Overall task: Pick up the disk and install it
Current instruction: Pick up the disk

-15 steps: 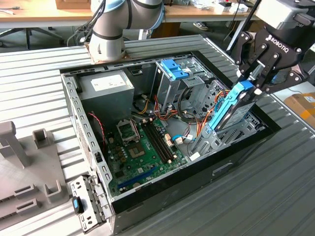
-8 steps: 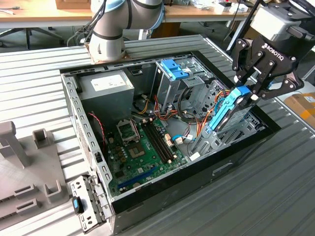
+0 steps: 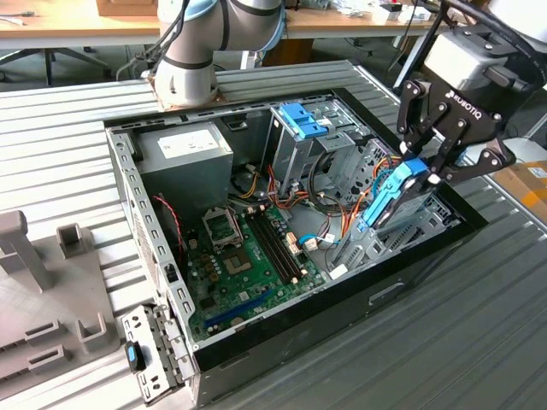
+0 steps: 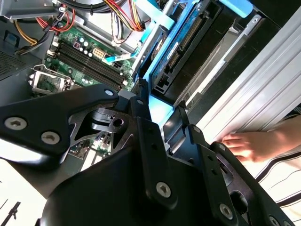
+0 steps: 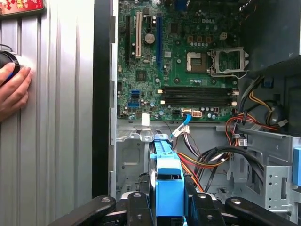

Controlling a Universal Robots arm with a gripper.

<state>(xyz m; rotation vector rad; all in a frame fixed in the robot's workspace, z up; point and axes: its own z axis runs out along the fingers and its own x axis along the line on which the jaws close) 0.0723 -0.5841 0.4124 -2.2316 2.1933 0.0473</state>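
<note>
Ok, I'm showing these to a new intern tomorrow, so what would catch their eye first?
Most striking is the disk with its bright blue rails, clamped in the black jaws and tilted over the open computer case, at the exterior view's right. Next comes the green motherboard on the case floor. In the first wrist view a person's hand lies on the ribbed metal table beside the case.

Ribbed grey tabletop (image 3: 77, 120) lies before seemingly wooden desks (image 3: 51, 30).

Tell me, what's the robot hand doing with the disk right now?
Hand shut on disk. Disk tilted, lower end down inside case. Cables close beside it; person's hand rests outside the case.
</note>
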